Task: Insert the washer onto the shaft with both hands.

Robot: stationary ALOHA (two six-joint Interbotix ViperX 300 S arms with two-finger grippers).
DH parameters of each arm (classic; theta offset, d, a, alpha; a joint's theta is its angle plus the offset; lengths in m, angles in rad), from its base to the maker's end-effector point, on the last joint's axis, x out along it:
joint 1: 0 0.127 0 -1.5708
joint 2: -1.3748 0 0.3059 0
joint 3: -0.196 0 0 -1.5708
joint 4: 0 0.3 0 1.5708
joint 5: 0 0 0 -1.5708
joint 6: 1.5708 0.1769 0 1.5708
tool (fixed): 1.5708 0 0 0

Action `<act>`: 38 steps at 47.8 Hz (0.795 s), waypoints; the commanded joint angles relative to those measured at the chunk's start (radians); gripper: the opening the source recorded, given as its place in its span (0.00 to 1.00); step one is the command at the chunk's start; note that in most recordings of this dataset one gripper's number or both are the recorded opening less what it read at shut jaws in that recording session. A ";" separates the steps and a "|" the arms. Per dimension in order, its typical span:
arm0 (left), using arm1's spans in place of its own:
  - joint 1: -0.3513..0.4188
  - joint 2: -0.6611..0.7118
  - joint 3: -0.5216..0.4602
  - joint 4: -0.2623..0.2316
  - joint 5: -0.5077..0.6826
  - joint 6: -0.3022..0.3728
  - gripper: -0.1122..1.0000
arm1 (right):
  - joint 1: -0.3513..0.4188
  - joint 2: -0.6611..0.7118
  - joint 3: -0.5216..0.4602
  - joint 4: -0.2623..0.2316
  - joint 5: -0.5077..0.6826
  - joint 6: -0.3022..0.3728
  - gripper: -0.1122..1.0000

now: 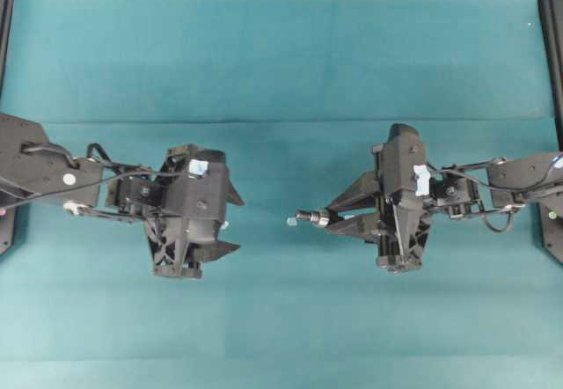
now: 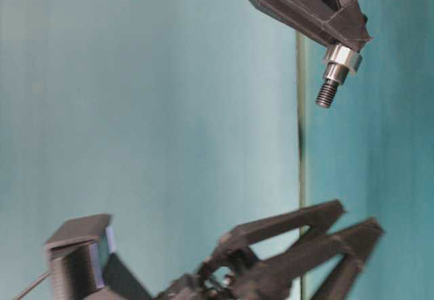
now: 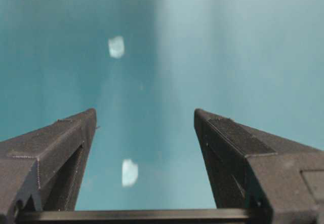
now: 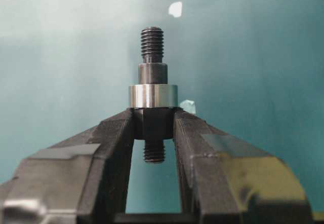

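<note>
My right gripper is shut on the dark stepped shaft, which points away from it, threaded end out. The silver washer sits around the shaft, right against the jaw tips. From overhead, the shaft and washer point left from the right gripper toward the left gripper, a gap apart. The left gripper is open with nothing between its fingers. At table level the washer and shaft hang above the cloth.
A teal cloth covers the table. A tiny pale chip lies just past the shaft tip, between the grippers. The left wrist view shows two pale chips on the cloth. Black frame posts stand at the side edges.
</note>
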 commanded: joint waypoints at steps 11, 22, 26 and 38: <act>-0.003 -0.069 0.048 0.000 -0.170 -0.115 0.82 | 0.002 -0.006 -0.017 0.000 -0.005 0.011 0.10; -0.003 -0.091 0.084 0.000 -0.190 -0.144 0.82 | 0.002 -0.006 -0.017 0.002 -0.002 0.011 0.10; -0.003 -0.091 0.086 0.002 -0.190 -0.144 0.82 | 0.002 -0.006 -0.017 0.002 0.006 0.011 0.10; -0.003 -0.084 0.084 0.000 -0.192 -0.144 0.82 | 0.002 -0.006 -0.017 0.000 0.021 0.011 0.10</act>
